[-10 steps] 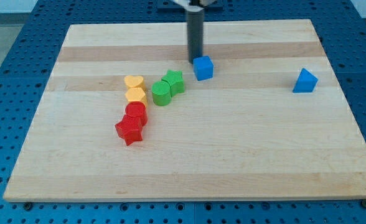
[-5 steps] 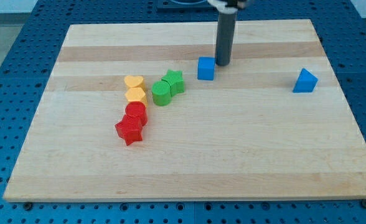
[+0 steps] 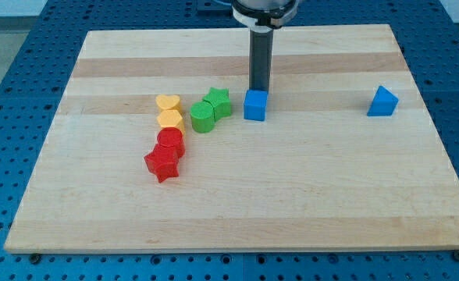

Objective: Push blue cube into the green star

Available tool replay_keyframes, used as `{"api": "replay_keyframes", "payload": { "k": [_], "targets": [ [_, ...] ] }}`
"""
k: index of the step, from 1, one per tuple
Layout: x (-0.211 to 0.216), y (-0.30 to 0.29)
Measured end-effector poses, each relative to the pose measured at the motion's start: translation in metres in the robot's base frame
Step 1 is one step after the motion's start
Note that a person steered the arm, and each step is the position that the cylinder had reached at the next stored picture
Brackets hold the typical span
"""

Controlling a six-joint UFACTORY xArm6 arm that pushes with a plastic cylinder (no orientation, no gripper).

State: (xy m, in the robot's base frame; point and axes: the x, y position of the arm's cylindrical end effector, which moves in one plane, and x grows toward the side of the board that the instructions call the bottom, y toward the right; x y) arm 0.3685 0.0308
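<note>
The blue cube (image 3: 254, 105) sits near the middle of the wooden board, a short gap to the right of the green star (image 3: 218, 102). My tip (image 3: 258, 90) stands right behind the cube, touching its far face, the side toward the view's top. The rod rises straight up out of the view's top. The green star touches a green cylinder (image 3: 202, 118) on its lower left.
Two yellow blocks (image 3: 169, 111) lie left of the green pair. A red cylinder (image 3: 170, 141) and a red star (image 3: 162, 164) lie below them. A blue triangular block (image 3: 382, 101) sits at the right of the board (image 3: 292, 195).
My tip swung from the cube's upper left to its right, then came behind it. The blue cube slid down the view and now sits level with the green star.
</note>
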Motion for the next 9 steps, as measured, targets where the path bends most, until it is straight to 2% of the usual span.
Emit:
{"api": "replay_keyframes", "payload": {
  "k": [1, 3, 4, 5, 8, 9],
  "targets": [
    [0.0, 0.006],
    [0.009, 0.072],
    [0.03, 0.061],
    [0.033, 0.028],
    [0.024, -0.049],
    [0.028, -0.029]
  ]
}}
